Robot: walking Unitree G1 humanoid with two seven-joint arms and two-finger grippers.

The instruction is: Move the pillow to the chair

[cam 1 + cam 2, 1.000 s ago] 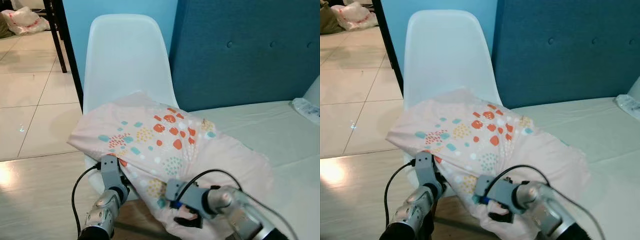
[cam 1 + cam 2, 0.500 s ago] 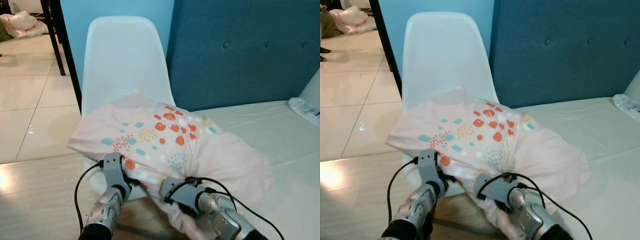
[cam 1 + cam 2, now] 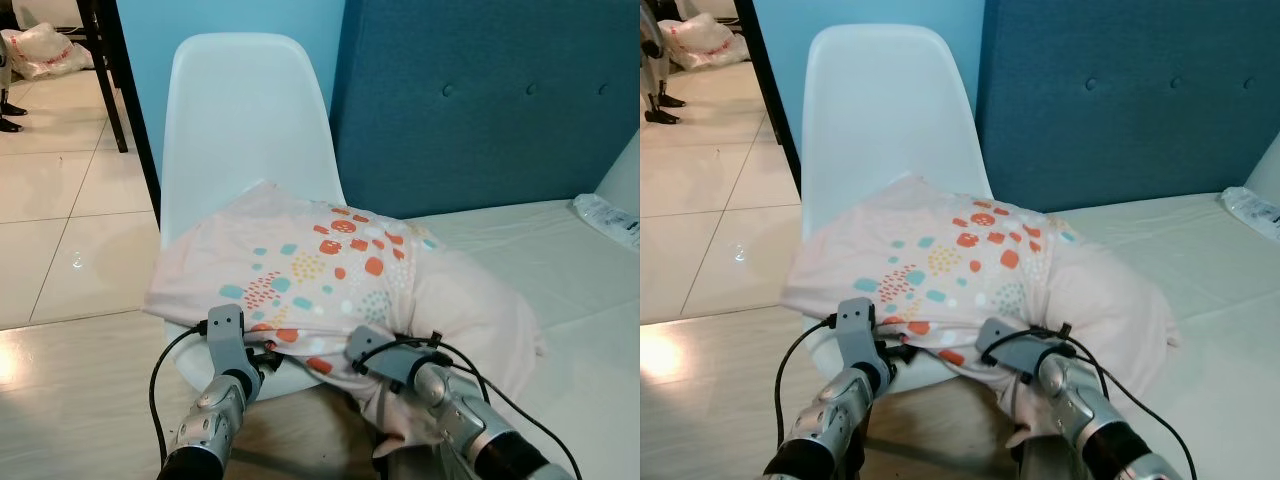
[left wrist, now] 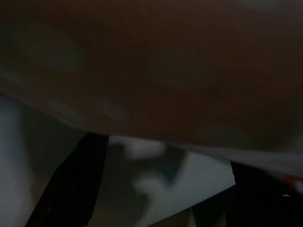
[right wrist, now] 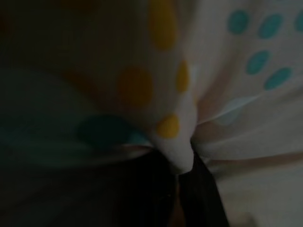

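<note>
The pale pink pillow (image 3: 340, 270) with coloured dots lies across the seat of the white plastic chair (image 3: 250, 120) and the edge of the bed (image 3: 540, 250). My left gripper (image 4: 165, 189) reaches under the pillow's near left edge. Its black fingers (image 4: 71, 184) stand apart over the white seat, with the pillow's underside above them. My right gripper (image 3: 385, 365) is at the pillow's near edge, its fingertips buried in the fabric. In the right wrist view a fold of dotted fabric (image 5: 175, 142) is pinched between its fingers.
A blue padded headboard (image 3: 480, 100) stands behind the bed, right of the chair. A clear plastic packet (image 3: 605, 218) lies on the mattress at far right. A dark table leg (image 3: 125, 100) and a white bag (image 3: 45, 50) are on the tiled floor at the left.
The pillow still lies across the chair seat and the bed edge. My right gripper has moved forward with the fabric in it. The left arm has barely moved.
</note>
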